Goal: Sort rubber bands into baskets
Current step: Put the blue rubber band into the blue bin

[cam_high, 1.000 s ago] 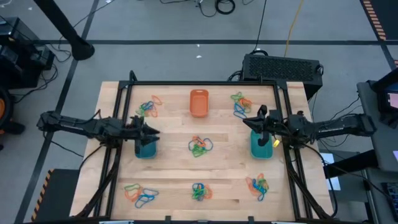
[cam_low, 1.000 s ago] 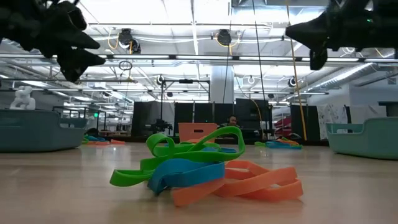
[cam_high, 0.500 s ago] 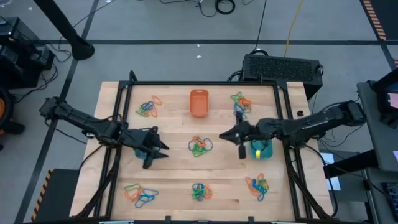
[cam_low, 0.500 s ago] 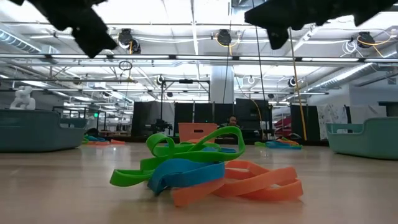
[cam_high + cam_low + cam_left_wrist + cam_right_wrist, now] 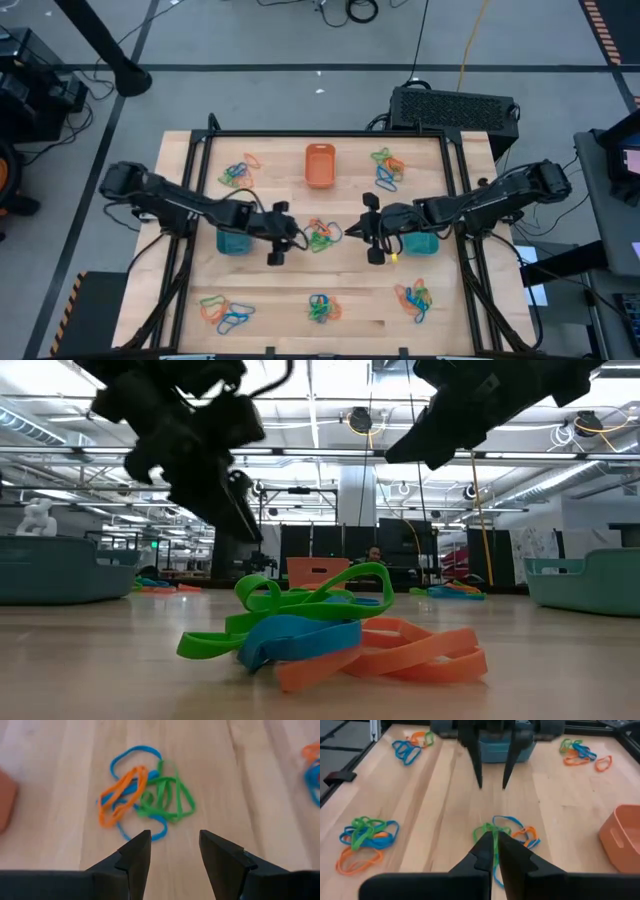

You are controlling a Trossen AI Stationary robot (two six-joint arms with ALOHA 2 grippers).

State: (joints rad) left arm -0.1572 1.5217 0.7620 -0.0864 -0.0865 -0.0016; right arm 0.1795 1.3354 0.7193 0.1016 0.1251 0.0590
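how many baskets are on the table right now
3. The orange basket sits at the table's far middle, the blue basket on the left, partly under the left arm, and the teal-green basket on the right, partly under the right arm.

Right claw (image 5: 494,851) well above the wooden desk (image 5: 445,810), fingers nearly together, tips toward a tangle of green, blue and orange rubber bands (image 5: 512,831). Facing it at twelve o'clock, the left claw (image 5: 492,782), fingers parted, before a blue basket (image 5: 506,751). Orange basket (image 5: 620,837) at three o'clock. More band clusters at nine o'clock (image 5: 364,840), eleven o'clock (image 5: 411,746) and one o'clock (image 5: 581,752).
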